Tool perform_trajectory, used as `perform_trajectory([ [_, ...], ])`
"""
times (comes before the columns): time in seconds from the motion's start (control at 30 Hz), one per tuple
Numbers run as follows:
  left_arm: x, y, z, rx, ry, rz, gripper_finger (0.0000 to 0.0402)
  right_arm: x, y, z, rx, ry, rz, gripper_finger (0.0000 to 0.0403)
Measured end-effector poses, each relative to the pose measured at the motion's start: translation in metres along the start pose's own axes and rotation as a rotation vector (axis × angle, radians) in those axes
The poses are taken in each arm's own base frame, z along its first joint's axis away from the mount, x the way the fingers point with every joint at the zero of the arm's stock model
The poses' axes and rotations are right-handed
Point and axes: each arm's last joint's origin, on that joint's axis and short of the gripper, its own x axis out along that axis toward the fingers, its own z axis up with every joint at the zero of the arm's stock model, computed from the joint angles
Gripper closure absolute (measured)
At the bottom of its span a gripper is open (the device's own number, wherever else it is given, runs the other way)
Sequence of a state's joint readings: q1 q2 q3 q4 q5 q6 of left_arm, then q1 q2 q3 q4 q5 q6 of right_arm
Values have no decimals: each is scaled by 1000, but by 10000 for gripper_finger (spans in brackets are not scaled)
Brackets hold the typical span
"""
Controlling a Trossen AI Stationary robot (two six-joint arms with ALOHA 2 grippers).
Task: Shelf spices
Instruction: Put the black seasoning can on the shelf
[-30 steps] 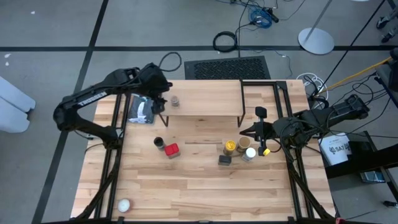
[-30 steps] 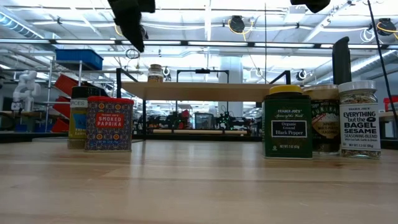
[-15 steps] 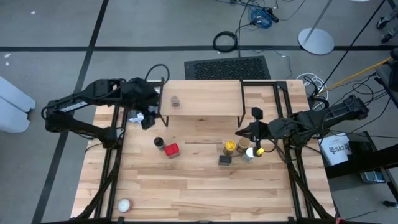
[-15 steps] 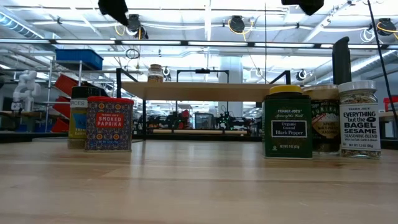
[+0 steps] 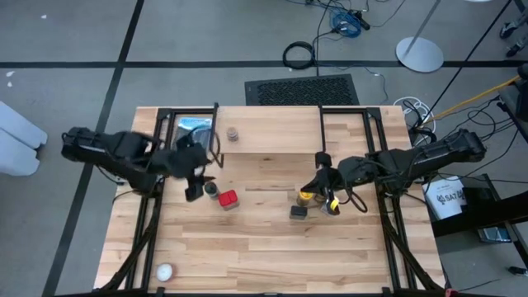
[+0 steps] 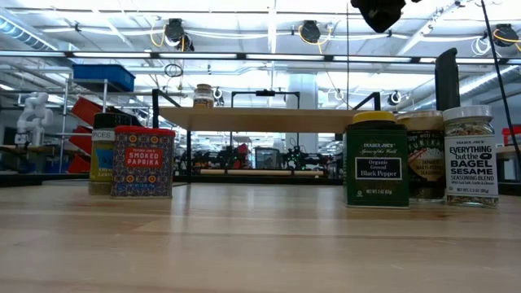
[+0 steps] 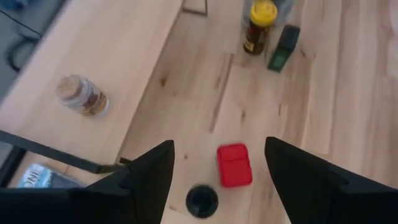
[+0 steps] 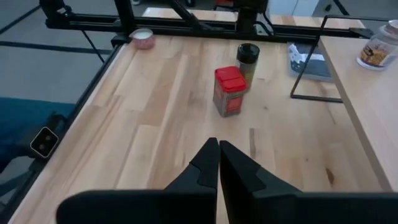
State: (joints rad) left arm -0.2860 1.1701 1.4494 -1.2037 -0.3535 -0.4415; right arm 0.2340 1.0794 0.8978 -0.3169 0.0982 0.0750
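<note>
Item: small dark-lidded jar [image 7: 202,200], on the table beside the red tin [image 7: 234,165], likely light, rigid, smooth; grasp its sides; left gripper [image 7: 217,171] wide above it, right gripper [image 8: 218,163] closed, empty.

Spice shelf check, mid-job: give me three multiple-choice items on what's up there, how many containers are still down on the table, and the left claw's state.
1. What stands on the shelf?
A. the tan-lidded jar
B. the red paprika tin
C. nothing

2. How many spice containers stand on the table?
A. two
B. five
C. six

3. The left claw is
A. shut on the red tin
B. open and empty
C. shut and empty

1: A, the tan-lidded jar stands alone on the plank.
2: C, the red paprika tin, dark-lidded jar, yellow-lidded jar, brown-lidded jar, black pepper tin and bagel-sesame jar.
3: B, its fingers stand apart above the red tin, holding nothing.
</note>
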Motion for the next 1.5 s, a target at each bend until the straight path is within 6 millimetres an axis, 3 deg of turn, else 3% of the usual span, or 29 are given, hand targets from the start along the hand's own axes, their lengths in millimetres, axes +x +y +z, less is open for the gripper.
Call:
perform_trajectory([
  [0.1, 6, -23, -6, 24, -93, 47, 142, 0, 0, 0, 0, 2, 0, 403],
  [0.23, 29, -47, -20, 103, -214, 107, 142, -3, 0, -1, 31, 15, 0, 403],
  [0.33, 50, -56, -28, 171, -289, 155, 142, -4, 0, -4, 57, 37, -3, 403],
  [0.43, 68, -59, -25, 235, -362, 80, 150, -4, 1, -6, 81, 63, -1, 403],
  [0.53, 79, -51, -16, 273, -386, -34, 170, -4, 2, -8, 105, 85, 2, 403],
  [0.73, 86, -15, -14, 288, -273, 85, 207, 0, 9, -10, 165, 100, 13, 403],
  [1.0, 76, 9, -33, 171, -83, 74, 215, 21, 3, -15, 203, 146, -23, 396],
  [1.23, 58, 11, -50, -62, -24, 63, 215, 25, -3, -24, 222, 258, 41, 340],
  [1.5, 59, 6, -51, -59, -11, 36, 215, 21, 3, -23, 97, 299, 29, 245],
])
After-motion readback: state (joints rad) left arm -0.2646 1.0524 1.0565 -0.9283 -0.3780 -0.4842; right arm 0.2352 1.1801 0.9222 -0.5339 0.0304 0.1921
